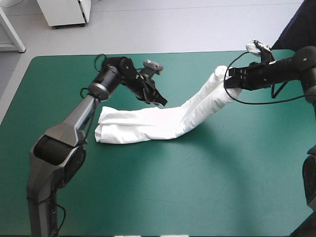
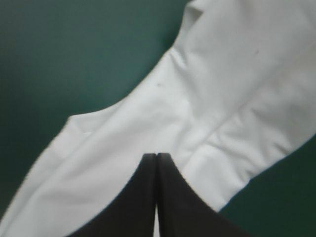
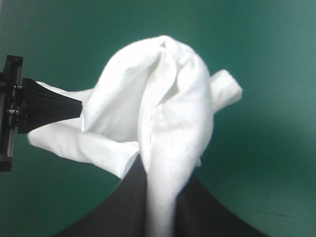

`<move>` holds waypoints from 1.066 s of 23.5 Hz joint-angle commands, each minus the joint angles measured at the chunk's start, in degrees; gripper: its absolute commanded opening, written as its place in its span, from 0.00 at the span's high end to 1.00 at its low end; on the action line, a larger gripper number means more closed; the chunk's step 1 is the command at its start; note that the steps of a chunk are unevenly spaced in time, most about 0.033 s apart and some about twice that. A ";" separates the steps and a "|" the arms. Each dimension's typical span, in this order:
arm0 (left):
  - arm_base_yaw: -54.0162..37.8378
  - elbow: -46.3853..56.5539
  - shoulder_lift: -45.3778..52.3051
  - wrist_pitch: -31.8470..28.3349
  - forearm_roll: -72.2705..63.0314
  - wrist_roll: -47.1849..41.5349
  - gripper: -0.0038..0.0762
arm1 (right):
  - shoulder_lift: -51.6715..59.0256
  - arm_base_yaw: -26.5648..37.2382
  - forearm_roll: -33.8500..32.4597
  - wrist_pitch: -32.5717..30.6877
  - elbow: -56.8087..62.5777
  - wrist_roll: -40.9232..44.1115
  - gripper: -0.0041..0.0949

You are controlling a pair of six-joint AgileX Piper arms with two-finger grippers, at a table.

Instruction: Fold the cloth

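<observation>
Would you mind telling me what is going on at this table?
Two robot arms are folding a white short-sleeved T-shirt on the teal-green table cover. The shirt lies as a long narrow band. The right gripper is shut on one end and holds it raised off the table. The left gripper, fingers shut, points down at the band's middle; whether it touches the shirt is unclear.

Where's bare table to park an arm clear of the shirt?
The teal-green cover between the T-shirt and the near edge is bare; so is the far left corner. Crowded: the middle, with the left gripper over the T-shirt and the right gripper holding its raised end.
</observation>
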State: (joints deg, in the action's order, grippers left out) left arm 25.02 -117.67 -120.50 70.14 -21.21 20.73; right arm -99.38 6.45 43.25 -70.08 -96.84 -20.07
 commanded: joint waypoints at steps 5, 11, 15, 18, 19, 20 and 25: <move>-8.06 -2.32 22.42 3.67 1.19 -0.89 0.98 | 3.35 -10.65 13.12 6.15 -2.19 -3.16 0.97; -9.23 4.35 33.03 3.67 2.64 -1.15 0.98 | 0.76 -23.84 13.12 15.56 -2.23 -3.16 0.97; -9.23 9.93 38.82 3.67 2.64 -1.15 0.98 | -4.35 -29.60 13.10 17.78 -4.41 -3.25 0.97; -9.23 13.30 42.67 3.67 2.64 -1.15 0.98 | -9.19 -32.63 13.20 19.09 -8.10 -3.38 0.97; -9.23 14.92 44.95 3.67 3.41 -1.15 0.98 | -12.53 -34.37 13.20 19.14 -10.64 -3.38 0.97; -9.23 15.56 45.91 3.67 4.28 -1.15 0.98 | -14.34 -35.31 13.20 19.02 -12.03 -3.38 0.97; -9.23 16.79 49.21 3.67 7.18 -2.42 0.98 | -26.19 -40.21 13.10 16.90 -22.02 -3.14 0.97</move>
State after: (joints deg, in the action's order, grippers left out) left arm 15.82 -99.74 -73.15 72.23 -13.55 19.18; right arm -126.84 -32.91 53.06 -52.51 -114.10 -22.61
